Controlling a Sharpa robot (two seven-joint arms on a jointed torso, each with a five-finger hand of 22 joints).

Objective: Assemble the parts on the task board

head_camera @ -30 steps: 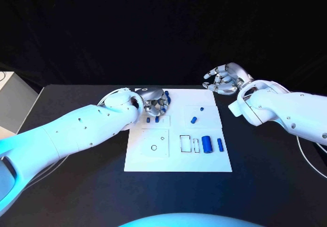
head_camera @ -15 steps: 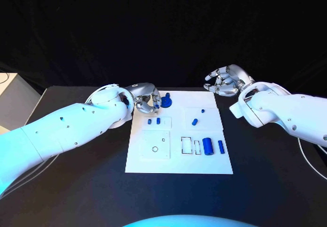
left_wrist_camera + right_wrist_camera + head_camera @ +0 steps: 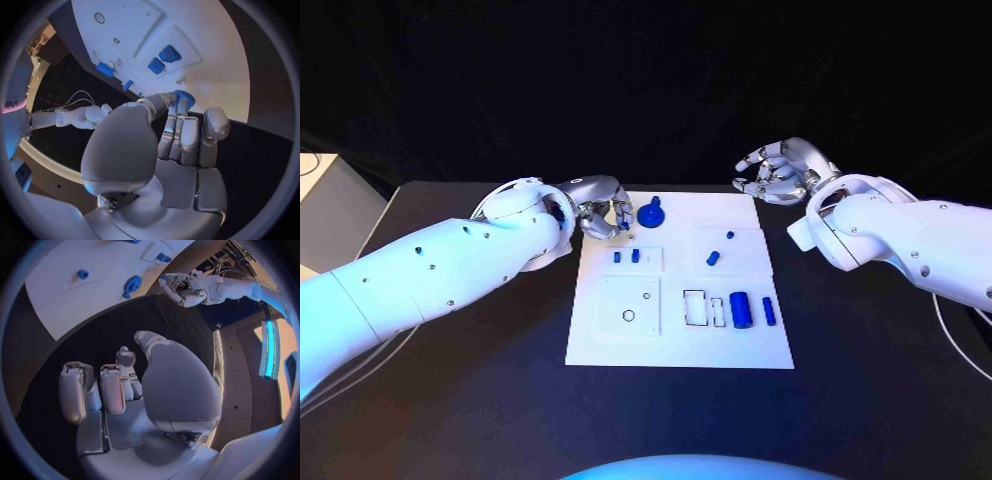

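Observation:
The white task board lies mid-table. A blue gear-like part stands near its far left corner. My left hand hovers just left of that part with fingers loosely curled, a small blue part held between them in the head view. In the left wrist view the gear-like part sits right past my fingertips. Two small blue parts lie on its near side, two more at mid-board, and two blue cylinders to the right. My right hand floats off the far right corner, fingers half curled and holding nothing.
A square white plate with a hole and empty rectangular slots sit on the board's near half. A pale box stands beyond the table's left edge. Black tabletop surrounds the board.
My left hand has drawn back leftward from over the board's far left corner, uncovering the blue gear-like part, which stays where it stands. The right hand has barely moved.

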